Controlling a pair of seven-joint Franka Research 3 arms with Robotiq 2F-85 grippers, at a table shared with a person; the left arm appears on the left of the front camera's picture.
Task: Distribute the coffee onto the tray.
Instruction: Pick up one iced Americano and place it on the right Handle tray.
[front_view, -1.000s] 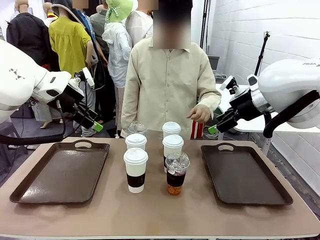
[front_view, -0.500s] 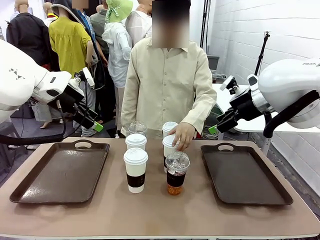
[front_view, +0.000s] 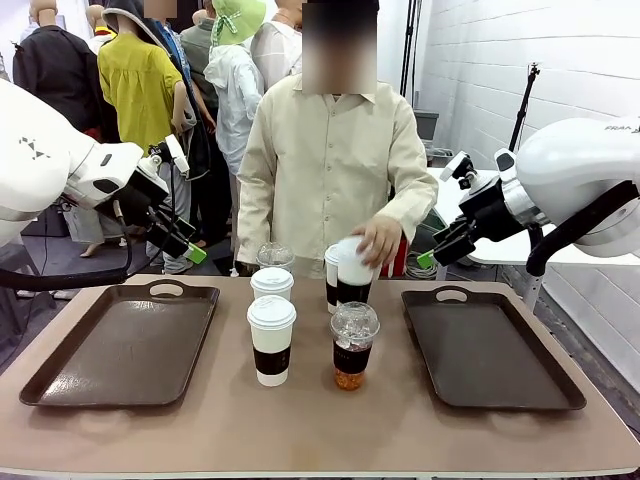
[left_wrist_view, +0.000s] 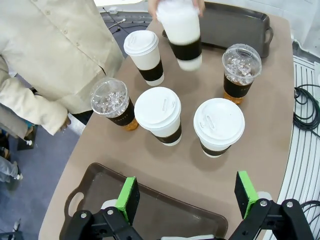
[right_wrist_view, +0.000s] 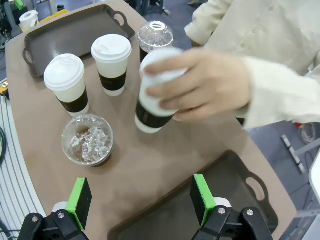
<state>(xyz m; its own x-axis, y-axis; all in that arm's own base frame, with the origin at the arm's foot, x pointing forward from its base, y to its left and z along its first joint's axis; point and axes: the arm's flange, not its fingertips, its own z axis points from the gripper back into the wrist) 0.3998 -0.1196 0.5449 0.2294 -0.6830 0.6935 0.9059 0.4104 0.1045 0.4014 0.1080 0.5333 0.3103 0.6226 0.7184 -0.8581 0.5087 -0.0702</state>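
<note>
Jaws of the left gripper (left_wrist_view: 186, 195) and right gripper (right_wrist_view: 141, 194) gape wide and empty while the person's hand (right_wrist_view: 200, 85) holds one brown-sleeved paper cup (right_wrist_view: 150, 114) above the table (front_view: 300, 430).

- Paper cups (front_view: 271, 340): matt white paper; smooth white lids (front_view: 271, 311) with a slight sheen; matt dark brown sleeves (front_view: 271, 360).
- Iced-coffee cups (front_view: 354, 345): clear glossy plastic, domes included.
- Trays (front_view: 120, 350): dark brown, smooth, faintly glossy, plastic by the look.
- Table (front_view: 320, 430): smooth matt tan top.
- Person's shirt (front_view: 330, 170): matt beige cloth.
- Left gripper (left_wrist_view: 187, 196): matt black, with matt green pads (left_wrist_view: 128, 198).
- Robot arms (front_view: 30, 150): glossy white shells.
</note>
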